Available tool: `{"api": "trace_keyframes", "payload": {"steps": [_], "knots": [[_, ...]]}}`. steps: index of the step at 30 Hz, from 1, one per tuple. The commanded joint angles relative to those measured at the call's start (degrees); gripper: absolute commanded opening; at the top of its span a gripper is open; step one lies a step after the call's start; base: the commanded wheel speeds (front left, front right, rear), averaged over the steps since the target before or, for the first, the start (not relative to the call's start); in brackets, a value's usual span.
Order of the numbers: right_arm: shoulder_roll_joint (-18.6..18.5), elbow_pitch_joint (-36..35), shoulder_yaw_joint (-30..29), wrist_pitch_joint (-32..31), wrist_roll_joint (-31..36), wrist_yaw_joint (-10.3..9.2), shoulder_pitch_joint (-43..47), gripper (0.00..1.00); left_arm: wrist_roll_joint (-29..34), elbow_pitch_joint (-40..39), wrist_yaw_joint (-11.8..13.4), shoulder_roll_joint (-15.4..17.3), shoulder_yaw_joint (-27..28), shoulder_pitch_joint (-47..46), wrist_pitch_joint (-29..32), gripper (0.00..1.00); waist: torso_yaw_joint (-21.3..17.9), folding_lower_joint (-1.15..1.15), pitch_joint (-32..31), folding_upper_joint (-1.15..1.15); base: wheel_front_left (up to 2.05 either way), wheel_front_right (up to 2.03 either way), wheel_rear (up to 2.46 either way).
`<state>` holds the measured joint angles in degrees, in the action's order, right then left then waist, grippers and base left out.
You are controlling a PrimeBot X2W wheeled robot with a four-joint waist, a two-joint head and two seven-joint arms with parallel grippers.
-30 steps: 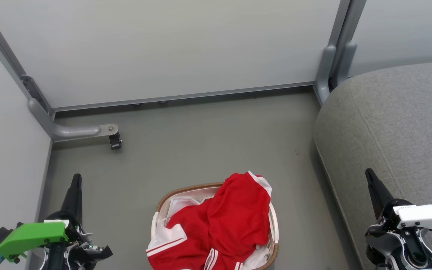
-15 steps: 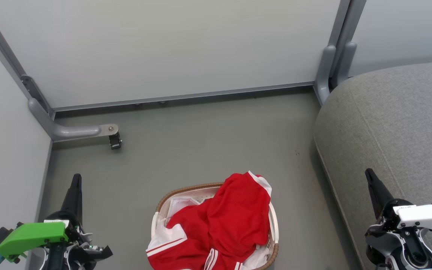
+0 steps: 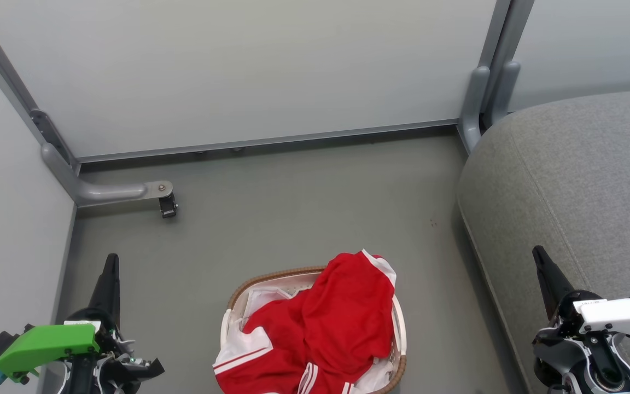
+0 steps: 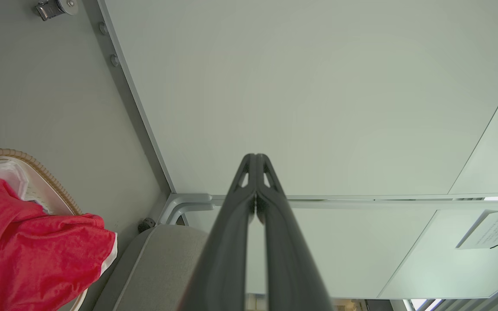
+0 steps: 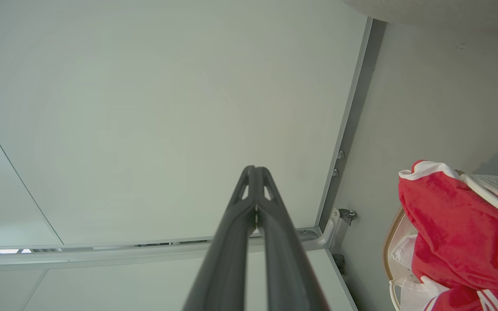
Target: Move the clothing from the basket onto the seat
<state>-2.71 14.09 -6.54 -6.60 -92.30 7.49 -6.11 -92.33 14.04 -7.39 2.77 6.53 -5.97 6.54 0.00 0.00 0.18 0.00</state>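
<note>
Red clothing [image 3: 326, 323] fills the basket [image 3: 276, 275] at six o'clock, the seat [image 3: 566, 180] lies at three, and left gripper [image 3: 111, 258] and right gripper [image 3: 537, 250] are pressed together, empty.

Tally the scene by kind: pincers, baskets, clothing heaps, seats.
Pincers: 2 (left pincer and right pincer, both shut)
Basket: 1
Red clothing heap: 1 (how many garments it holds is unclear)
Seat: 1
Total: 5
</note>
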Motion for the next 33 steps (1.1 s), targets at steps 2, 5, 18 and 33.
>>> {"api": "trace_keyframes", "payload": {"steps": [2, 5, 18, 33], "knots": [[-0.3, -0.2, 0.0, 0.0, -0.2, 0.0, -0.2, 0.0, -0.2, -0.1, -0.3, 0.2, 0.1, -0.6, 0.1, 0.0, 0.0, 0.0, 0.0, 0.0, 0.0, 0.0, 0.0], [-0.3, -0.2, 0.0, 0.0, -0.2, 0.0, -0.2, 0.0, -0.2, -0.1, -0.3, 0.2, 0.1, -0.6, 0.1, 0.0, 0.0, 0.0, 0.0, 0.0, 0.0, 0.0, 0.0], [0.6, 1.9, 1.6, 1.8, 0.8, -0.01, 2.0, 1.0, 0.9, 1.1, 0.1, -0.4, -1.8, 2.4, -1.8, 1.0, 0.0, 0.0, 0.0, 0.0, 0.0, 0.0, 0.0], [0.4, 1.8, 1.5, 5.8, 8.4, -0.01, 2.0, 1.0, 10.8, -3.2, 0.7, -0.2, -4.1, 3.9, -5.8, 1.0, 0.1, 0.0, 0.0, 0.0, 0.0, 0.0, 0.0]]}}
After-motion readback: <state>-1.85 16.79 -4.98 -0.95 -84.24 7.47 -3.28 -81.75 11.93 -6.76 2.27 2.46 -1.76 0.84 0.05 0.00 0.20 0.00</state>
